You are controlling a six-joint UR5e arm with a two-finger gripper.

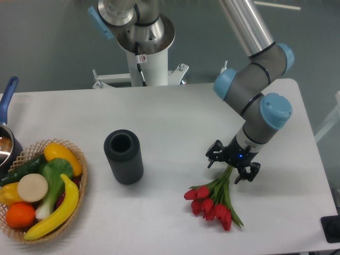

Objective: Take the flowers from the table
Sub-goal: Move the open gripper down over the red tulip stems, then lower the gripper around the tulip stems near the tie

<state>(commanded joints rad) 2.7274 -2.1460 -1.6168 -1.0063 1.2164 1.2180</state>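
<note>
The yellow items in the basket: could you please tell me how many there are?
3 visible, more may be hidden. A banana curves along the front right of the basket, a yellow pepper sits at the back, and another yellow piece lies at the left edge.

The flowers [213, 201], red tulip buds on green stems, lie flat on the white table [175, 122].

matt white table [175, 117], woven basket [79, 175]
</note>
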